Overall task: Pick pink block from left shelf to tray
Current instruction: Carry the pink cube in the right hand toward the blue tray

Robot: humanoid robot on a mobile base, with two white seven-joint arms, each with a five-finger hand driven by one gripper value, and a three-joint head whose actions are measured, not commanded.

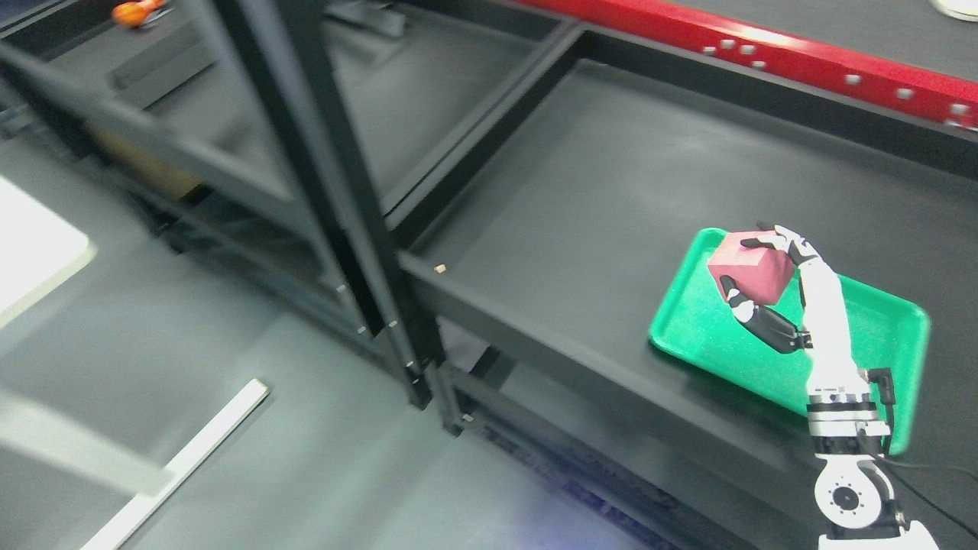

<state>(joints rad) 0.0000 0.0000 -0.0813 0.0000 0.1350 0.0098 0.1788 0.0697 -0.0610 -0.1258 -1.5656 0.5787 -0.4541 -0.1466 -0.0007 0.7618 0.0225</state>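
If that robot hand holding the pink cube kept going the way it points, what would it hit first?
The right hand, gripping the pink cube, points up-left over the green plastic tray. Likely the tray's far rim, then bare black shelf; depth is unclear.

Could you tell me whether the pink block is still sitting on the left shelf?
No, the right hand holds the pink block over the green tray.

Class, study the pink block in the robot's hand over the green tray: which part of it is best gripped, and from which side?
Grip the pink block across two opposite flat faces, as the right hand does now, thumb low and fingers over the top. Its cube shape gives parallel faces; it sits tilted above the green tray, so coming from the near right side keeps the wrist clear.
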